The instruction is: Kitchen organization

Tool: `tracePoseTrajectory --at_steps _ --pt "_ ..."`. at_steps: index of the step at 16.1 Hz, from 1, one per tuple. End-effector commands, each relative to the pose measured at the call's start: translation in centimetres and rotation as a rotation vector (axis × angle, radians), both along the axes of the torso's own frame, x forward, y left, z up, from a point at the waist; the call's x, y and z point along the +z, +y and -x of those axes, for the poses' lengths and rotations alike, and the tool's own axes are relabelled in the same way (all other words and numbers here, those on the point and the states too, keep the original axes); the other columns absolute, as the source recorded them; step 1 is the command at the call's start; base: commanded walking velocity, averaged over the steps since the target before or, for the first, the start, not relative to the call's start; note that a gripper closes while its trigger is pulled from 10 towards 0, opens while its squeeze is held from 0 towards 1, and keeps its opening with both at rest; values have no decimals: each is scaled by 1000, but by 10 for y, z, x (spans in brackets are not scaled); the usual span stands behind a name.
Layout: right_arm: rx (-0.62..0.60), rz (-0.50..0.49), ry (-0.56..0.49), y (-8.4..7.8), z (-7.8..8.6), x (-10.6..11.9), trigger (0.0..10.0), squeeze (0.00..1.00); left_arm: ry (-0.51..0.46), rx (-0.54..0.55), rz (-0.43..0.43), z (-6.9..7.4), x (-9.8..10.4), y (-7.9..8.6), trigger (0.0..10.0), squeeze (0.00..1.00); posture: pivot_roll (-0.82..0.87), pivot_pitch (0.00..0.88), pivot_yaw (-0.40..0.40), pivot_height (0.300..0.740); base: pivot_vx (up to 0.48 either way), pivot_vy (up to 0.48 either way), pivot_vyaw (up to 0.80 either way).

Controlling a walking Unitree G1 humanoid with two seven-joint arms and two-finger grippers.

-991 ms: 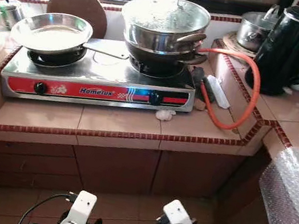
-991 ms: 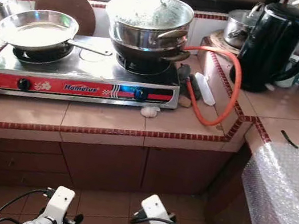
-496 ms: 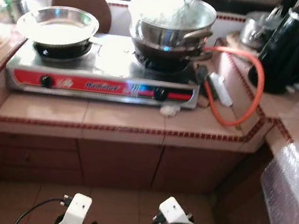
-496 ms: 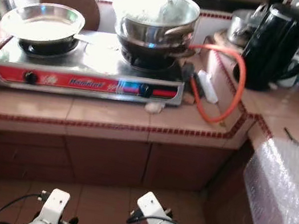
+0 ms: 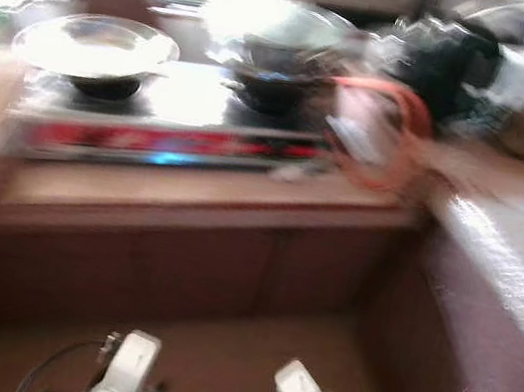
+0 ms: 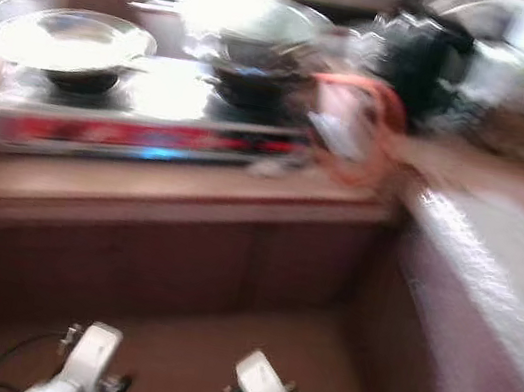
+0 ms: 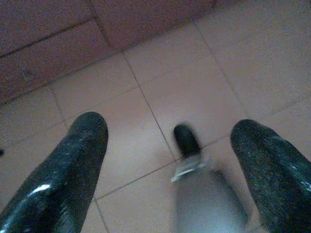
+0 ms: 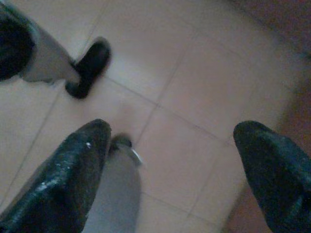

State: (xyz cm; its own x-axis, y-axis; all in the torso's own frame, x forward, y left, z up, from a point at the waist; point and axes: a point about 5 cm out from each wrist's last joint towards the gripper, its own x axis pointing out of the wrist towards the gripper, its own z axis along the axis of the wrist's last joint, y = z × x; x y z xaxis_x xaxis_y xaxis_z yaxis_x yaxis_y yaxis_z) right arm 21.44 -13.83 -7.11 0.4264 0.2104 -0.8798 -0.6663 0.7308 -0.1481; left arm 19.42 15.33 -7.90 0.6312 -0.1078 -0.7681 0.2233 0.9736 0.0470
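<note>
The head views are blurred by motion. A red-and-silver two-burner gas stove (image 5: 171,134) stands on the tiled counter (image 5: 191,194). On its left burner rests a shallow steel pan (image 5: 96,43), on its right burner a lidded steel pot (image 5: 278,47). An orange gas hose (image 5: 399,109) loops to the right of the stove, in front of a black kettle (image 5: 446,71). Both arms hang low before the cabinets. My left gripper (image 7: 170,131) is open above the floor tiles, holding nothing. My right gripper (image 8: 175,136) is open too, also over the floor.
Brown cabinet fronts (image 5: 189,264) run under the counter. A surface covered in bubble wrap (image 5: 513,271) juts out on the right, close by. A person's feet (image 8: 92,65) stand on the beige floor tiles (image 7: 160,82) beneath the grippers.
The whole picture has shifted and blurred, so the camera has moved; the bubble-wrapped surface now sits closer on the right. Both arms still hang low.
</note>
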Motion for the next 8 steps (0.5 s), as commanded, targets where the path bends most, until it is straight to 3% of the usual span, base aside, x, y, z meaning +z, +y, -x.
tracePoseTrajectory --at_steps 1,2,4,8 --pt "23 -35 -54 13 -12 8 10000 0 78 1 6 20 -10 4 10000 0 -111 0 14 740 0 0 0" --pt "23 -42 -52 15 -12 8 10000 0 67 26 21 20 -10 5 10000 0 -107 0 16 740 356 0 0" --pt "35 -59 -38 20 -8 6 10000 0 68 -23 -9 21 -10 7 10000 0 -92 0 32 740 426 0 0" --pt "54 -62 -6 23 -1 2 10000 0 81 -61 10 25 -12 3 10000 0 -85 0 42 740 0 0 0"
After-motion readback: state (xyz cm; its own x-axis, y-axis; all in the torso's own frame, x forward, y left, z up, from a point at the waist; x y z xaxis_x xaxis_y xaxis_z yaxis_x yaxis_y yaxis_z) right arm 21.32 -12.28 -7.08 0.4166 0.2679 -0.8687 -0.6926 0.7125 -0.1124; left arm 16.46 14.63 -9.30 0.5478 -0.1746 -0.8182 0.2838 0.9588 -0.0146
